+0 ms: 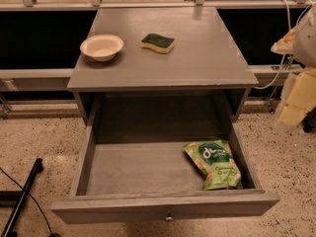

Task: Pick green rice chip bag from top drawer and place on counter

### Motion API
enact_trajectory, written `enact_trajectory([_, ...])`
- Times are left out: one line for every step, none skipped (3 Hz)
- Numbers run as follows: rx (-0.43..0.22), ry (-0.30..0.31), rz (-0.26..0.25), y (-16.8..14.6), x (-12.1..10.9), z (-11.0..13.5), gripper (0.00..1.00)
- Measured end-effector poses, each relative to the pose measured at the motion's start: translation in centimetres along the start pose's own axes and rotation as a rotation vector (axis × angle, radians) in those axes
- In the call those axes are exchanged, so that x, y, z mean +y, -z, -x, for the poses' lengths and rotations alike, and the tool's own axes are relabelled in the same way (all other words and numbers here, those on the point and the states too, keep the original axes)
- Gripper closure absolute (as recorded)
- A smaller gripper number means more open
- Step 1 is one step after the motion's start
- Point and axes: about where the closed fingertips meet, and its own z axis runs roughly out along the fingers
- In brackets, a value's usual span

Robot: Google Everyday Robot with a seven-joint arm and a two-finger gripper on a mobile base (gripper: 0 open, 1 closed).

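the top drawer (163,207) of the grey cabinet stands pulled out toward the camera. its flat front panel is lowest in view, with a small round metal knob (169,217) at the panel's middle. the green rice chip bag (213,164) lies flat on the drawer's floor, in the drawer's front right corner as seen. its right edge is close to the drawer's right wall and its lower end is near the front panel. the bag is bright green and crinkled, with a white logo near its upper end and orange-red chip pictures. it lies a little tilted, its upper end leaning toward the drawer's middle.

directly above the drawer's back part is the bench (207,58), the cabinet's flat grey top. on it, above the drawer's back left corner, a shallow cream bowl (101,47) stands upright. near it, toward the drawer's middle line, lies a green-and-yellow sponge (158,42), green side up. bowl and sponge do not touch.

the tool (297,97) shows as a pale, cream-coloured shape off to the right of the drawer, beyond its right wall and higher than the bag, well apart from both bag and bench. whether it is spread or pressed together i cannot tell. a white cable (279,70) hangs near it. a speckled floor (39,137) lies under the drawer, and a black pole (22,196) rests on it to the drawer's left.
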Motion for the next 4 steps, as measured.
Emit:
enact_trajectory([0.0,0.0,0.0,0.0,0.0,0.0,0.0])
enact_trajectory([0.022,0.007,0.002,-3.1,0.6,-0.5,0.0])
enact_trajectory([0.082,0.03,-0.011,-10.4,1.7,-1.4,0.0])
enact_trajectory([0.095,0.05,-0.009,-13.1,2.7,-1.8,0.0])
